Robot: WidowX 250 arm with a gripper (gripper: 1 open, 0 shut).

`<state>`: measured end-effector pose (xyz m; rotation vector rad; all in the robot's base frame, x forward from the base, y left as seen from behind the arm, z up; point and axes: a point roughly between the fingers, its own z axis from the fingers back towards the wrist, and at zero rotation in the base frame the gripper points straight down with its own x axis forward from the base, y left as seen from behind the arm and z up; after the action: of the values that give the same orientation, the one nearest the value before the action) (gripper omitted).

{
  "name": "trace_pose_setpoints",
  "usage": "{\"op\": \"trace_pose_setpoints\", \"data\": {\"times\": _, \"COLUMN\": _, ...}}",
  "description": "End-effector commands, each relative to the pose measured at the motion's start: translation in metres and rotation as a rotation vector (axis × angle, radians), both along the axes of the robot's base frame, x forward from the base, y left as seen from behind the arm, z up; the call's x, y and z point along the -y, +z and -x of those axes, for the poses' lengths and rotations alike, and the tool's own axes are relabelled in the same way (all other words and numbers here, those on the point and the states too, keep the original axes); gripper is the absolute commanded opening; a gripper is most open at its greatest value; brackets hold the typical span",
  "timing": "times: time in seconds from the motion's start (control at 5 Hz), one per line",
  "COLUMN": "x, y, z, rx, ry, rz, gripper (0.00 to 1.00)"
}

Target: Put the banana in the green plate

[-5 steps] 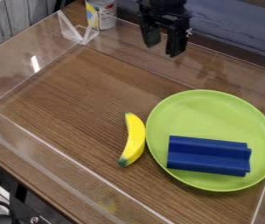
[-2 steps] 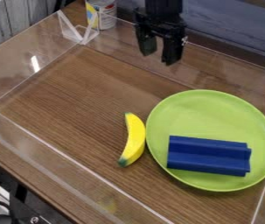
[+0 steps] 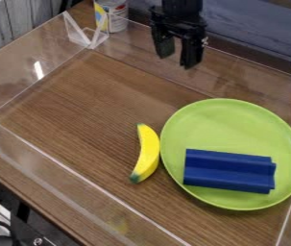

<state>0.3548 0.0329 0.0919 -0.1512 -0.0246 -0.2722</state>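
The banana (image 3: 144, 153) is small, curved and yellow, and lies on the wooden table just left of the green plate (image 3: 231, 123). The plate is large, round and lime green, at the right of the view. A blue rectangular block (image 3: 229, 170) rests in the plate's near half. My gripper (image 3: 176, 51) hangs at the top centre, well behind the banana and plate, pointing down. Its black fingers stand apart and hold nothing.
Clear plastic walls (image 3: 33, 72) fence the wooden table on the left, back and front. A white and yellow bottle (image 3: 109, 14) stands behind the back wall at the upper left.
My gripper has shifted slightly to the left at the back of the table. The banana, plate and block have not moved.
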Motion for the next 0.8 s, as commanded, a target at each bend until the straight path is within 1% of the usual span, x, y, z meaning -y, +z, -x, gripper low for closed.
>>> {"op": "trace_pose_setpoints", "data": {"times": 0.0, "x": 0.002, "y": 0.032, "z": 0.008, "rx": 0.065, "ry": -0.007, "rz": -0.010, "gripper": 1.00}}
{"op": "trace_pose_setpoints", "data": {"times": 0.2, "x": 0.003, "y": 0.035, "z": 0.000, "rx": 0.086, "ry": -0.011, "rz": -0.011, "gripper": 1.00}}
{"op": "trace_pose_setpoints", "data": {"times": 0.4, "x": 0.004, "y": 0.028, "z": -0.012, "rx": 0.096, "ry": -0.016, "rz": -0.010, "gripper": 1.00}}
{"op": "trace_pose_setpoints", "data": {"times": 0.6, "x": 0.004, "y": 0.018, "z": -0.008, "rx": 0.069, "ry": -0.015, "rz": -0.003, "gripper": 1.00}}
